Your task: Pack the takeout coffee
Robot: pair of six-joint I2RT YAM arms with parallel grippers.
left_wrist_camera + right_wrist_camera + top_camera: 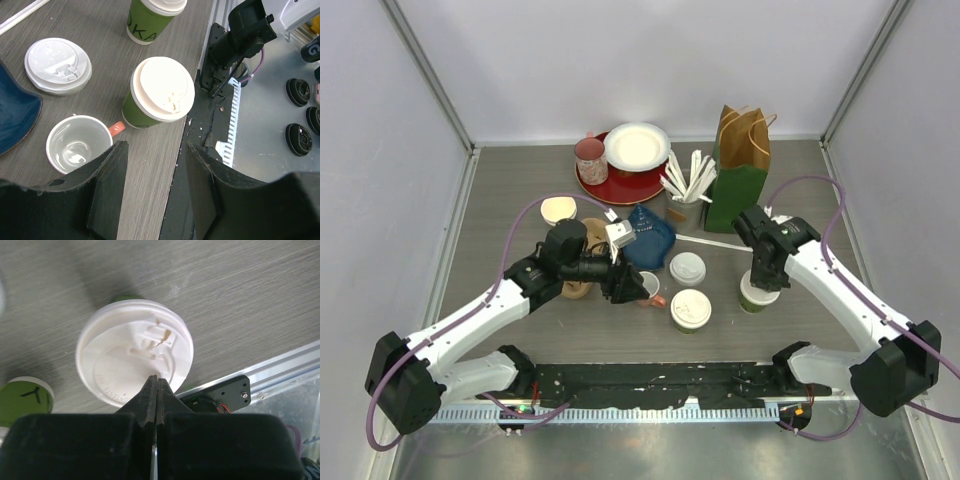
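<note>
Two green takeout coffee cups with white sip lids stand near the table's front edge. One cup (691, 311) (161, 91) stands just ahead of my left gripper (638, 285) (155, 150), which is open and holds nothing. My right gripper (761, 276) (157, 380) is shut, its tips over the near edge of the lid of the other cup (756, 294) (134, 359) (154, 15). A loose white lid (687, 267) (58, 64) lies flat on the table behind the cup near my left gripper.
A white mug with a pink handle (650, 287) (79, 144) sits by my left fingers. A blue dish (649, 237), a stir-stick holder (687, 195), a green-and-brown paper bag (740, 165), a red plate (620, 185) with a white bowl, and a pink cup (590, 156) stand behind.
</note>
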